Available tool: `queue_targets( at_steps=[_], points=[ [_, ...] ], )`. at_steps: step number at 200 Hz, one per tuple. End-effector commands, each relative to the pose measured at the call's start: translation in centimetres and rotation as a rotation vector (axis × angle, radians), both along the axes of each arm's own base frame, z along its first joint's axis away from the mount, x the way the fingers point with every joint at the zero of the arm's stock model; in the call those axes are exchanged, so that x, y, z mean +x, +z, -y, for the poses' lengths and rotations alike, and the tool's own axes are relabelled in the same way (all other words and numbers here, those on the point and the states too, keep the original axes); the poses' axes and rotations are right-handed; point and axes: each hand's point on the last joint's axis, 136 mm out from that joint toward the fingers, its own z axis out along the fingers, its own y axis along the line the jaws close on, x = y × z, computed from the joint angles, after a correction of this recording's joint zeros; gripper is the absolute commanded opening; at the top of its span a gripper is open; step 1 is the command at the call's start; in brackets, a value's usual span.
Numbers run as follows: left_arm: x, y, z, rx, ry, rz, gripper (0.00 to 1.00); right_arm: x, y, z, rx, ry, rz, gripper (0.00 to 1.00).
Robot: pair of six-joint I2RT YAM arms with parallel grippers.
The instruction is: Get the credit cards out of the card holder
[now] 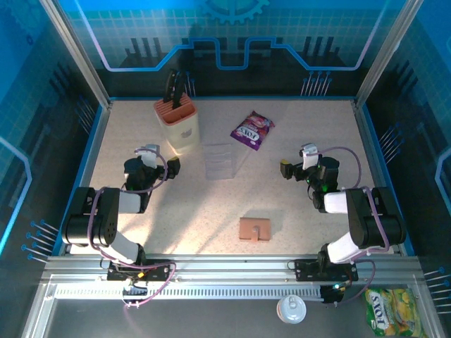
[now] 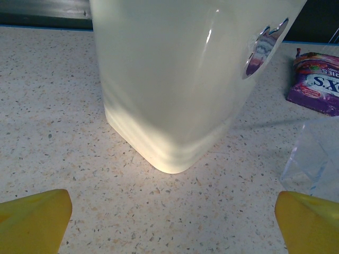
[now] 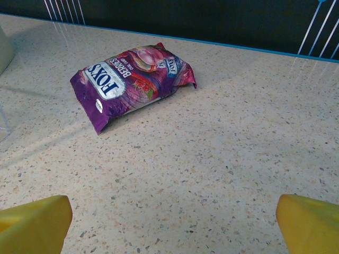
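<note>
The card holder [image 1: 254,229] lies closed near the near edge of the bench [image 1: 204,211], behind both wide-open, empty hands, nearer the right hand [image 1: 296,162] than the left hand [image 1: 161,157].

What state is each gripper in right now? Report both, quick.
Left gripper: open, holding nothing.
Right gripper: open, holding nothing.

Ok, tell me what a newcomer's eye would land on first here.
The purple snack packet stands out most, lying flat toward the far side of the table. Left of it stands a tall cream knife block, close in front of the left gripper. The small brown card holder lies closed near the front edge.
</note>
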Motion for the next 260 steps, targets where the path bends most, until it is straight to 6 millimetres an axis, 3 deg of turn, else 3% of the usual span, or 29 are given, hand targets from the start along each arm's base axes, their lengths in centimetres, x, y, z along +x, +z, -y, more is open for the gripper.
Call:
queue_targets(
  at_steps=[1,54,136,186,213,260],
  points=[
    [-0.1,0.3,0.5,0.014,-0.038,0.029,0.99,0.1,0.3,0.2,-0.003,0.004,0.028,1.00],
    [-0.1,0.4,0.4,0.005,-0.035,0.029,0.99,0.5,0.3,1.2,0.006,-0.051,0.017,1.00],
    [0.0,0.4,-0.1,0.002,-0.010,0.027,0.99,0.3,0.6,1.1,-0.010,-0.064,0.032,1.00],
    [-0.4,2.3,-0.9,0.007,0.052,0.034,0.99,-0.4,2.6,1.0,-0.041,-0.080,0.069,1.00],
    [-0.9,3.1,-2.4,-0.023,0.160,-0.018,0.99,-0.6,3.8,0.7,-0.054,-0.072,0.055,1.00],
    [-2.6,6.2,-0.9,-0.113,0.140,-0.064,0.99,-0.4,5.8,0.4,-0.035,-0.105,0.008,1.00]
  ],
)
